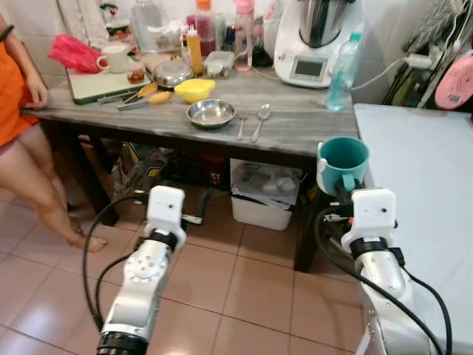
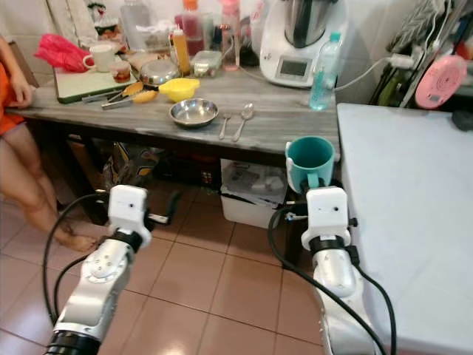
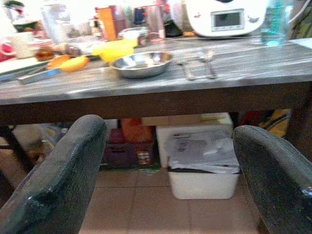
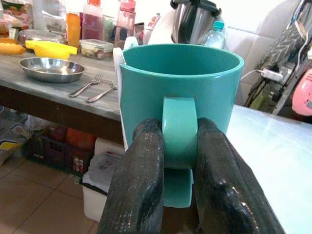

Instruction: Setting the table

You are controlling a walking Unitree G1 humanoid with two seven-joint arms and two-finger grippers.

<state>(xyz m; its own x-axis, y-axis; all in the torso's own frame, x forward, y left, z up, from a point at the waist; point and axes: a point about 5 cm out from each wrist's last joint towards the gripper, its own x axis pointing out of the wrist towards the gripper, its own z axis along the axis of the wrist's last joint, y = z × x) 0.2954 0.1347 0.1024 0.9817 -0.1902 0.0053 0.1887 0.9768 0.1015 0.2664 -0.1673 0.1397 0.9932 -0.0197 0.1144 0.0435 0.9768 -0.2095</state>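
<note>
A grey wooden table (image 1: pixel 295 122) crosses the upper frame above tiled floor (image 1: pixel 236 281). Right gripper (image 4: pixel 178 146) fingers clamp a teal mug (image 1: pixel 343 163) by its handle, centre-right; left gripper (image 3: pixel 165 170) fingers gape wide.

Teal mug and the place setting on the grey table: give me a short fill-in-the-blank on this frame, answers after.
1. The right gripper holds the teal mug by its ____.
2. The fork and spoon lie side by side to the robot's ____ of the steel bowl.
3. The left gripper's fingers are ____, with nothing between them.
4. The mug hangs near the table's ____ front corner, not yet set down.

Answers: handle; right; open; right
</note>
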